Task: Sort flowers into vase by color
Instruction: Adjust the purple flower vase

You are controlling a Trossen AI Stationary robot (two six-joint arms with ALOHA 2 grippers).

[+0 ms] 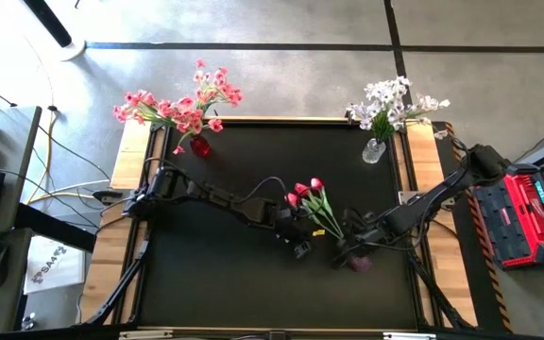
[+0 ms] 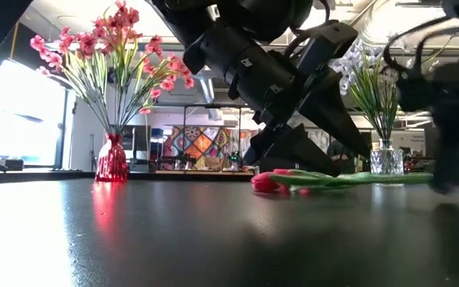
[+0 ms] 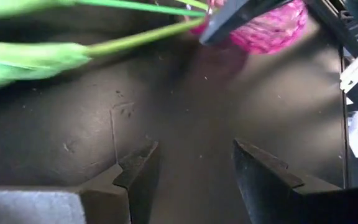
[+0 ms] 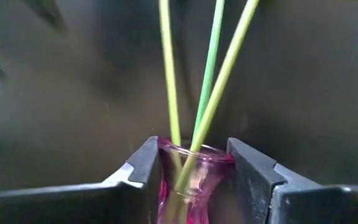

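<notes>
The bench (image 1: 215, 274) is black, edged in pale wood. Pink blossoms (image 1: 182, 104) on green stems stand in a red vase (image 1: 199, 145). White blossoms (image 1: 395, 99) with green leaves fill a clear glass vase (image 1: 374, 151). Three red tulips (image 1: 305, 189) have yellow-green stems running into a pink glass vase (image 4: 191, 180). Both arms and each claw (image 3: 191, 177) are black. A red case (image 1: 527, 212) with black trim lies beside the bench.
</notes>
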